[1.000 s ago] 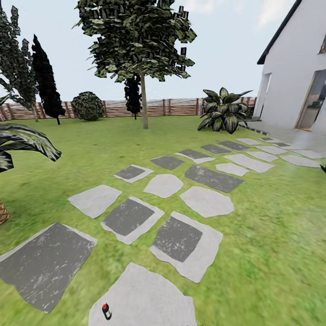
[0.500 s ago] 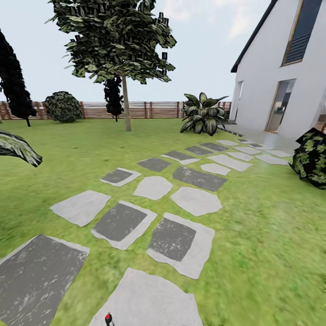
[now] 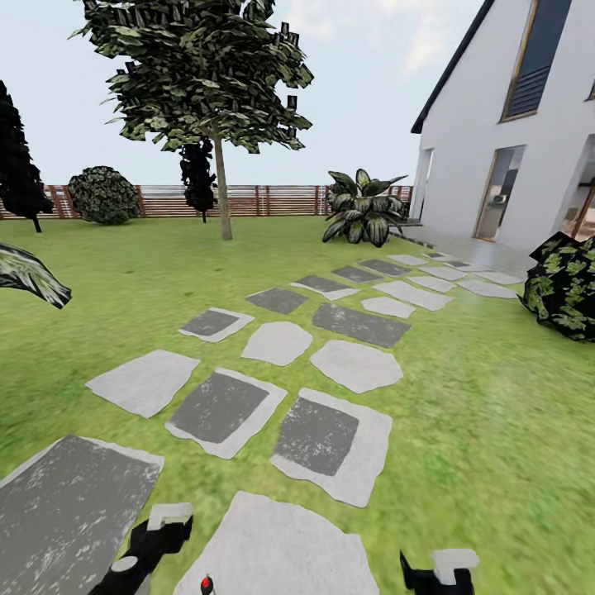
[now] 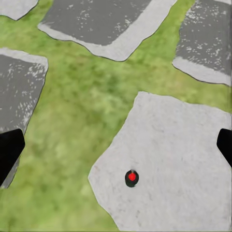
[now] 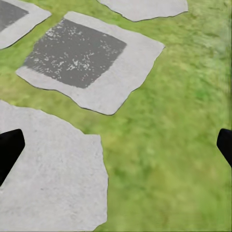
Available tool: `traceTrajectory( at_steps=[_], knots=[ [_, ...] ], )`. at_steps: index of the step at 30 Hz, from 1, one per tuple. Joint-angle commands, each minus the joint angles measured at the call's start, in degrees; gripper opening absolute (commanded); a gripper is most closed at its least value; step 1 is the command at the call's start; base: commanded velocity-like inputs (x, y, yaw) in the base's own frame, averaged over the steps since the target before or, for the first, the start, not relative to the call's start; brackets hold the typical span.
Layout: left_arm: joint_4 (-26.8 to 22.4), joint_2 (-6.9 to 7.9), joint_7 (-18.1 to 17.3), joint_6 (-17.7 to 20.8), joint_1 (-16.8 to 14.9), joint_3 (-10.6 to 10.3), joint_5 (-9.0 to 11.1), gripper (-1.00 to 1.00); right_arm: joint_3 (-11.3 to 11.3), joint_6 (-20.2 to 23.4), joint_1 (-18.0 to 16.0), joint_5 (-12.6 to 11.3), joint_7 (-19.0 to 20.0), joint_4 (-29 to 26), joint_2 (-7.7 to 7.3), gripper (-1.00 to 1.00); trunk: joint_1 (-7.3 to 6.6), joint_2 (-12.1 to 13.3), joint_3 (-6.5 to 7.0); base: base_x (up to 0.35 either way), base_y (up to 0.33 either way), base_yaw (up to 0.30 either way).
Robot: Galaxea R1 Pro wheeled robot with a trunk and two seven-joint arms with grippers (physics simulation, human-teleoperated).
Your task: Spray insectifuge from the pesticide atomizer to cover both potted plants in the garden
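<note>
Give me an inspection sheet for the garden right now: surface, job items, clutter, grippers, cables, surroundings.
Surface: grass with grey stepping stones.
Job's things: pesticide atomizer upright on a pale stone, near its edge.
Clutter: nothing seen.
Grippers: left gripper open above the atomizer, apart from it; right gripper open over grass and stone.
Cables: nothing seen.
Surroundings: tree, slatted fence, white house, bushes.

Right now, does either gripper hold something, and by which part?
Nothing is held. Both grippers, left and right, are open; the atomizer stands free on a stone.
</note>
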Motion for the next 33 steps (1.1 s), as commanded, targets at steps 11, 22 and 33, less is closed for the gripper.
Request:
traceTrajectory(
  at_steps=[11, 22, 33],
  knots=[
    [0.1, -2.27, -0.4, 3.3, -4.2, -0.2, -0.5, 1.00, 0.0, 0.1, -7.6, 0.0, 0.3, -1.6, -0.09, 1.00, 0.00, 0.0, -0.07, 0.000, 0.001, 0.000],
    [2.4, -3.22, -0.6, -0.3, -4.0, 0.2, -4.5, 1.00, 0.0, 0.0, -7.8, 0.0, 0.1, 1.3, -0.12, 1.00, 1.09, -2.0, -1.23, 0.000, 0.000, 0.000],
    [2.9, -3.11, -0.5, -0.7, -4.0, 0.2, -4.6, 1.00, -0.1, 0.0, -7.8, -0.1, 0.0, 1.8, -0.04, 1.00, 3.51, -6.4, -4.19, 0.000, 0.000, 0.000]
  ],
)
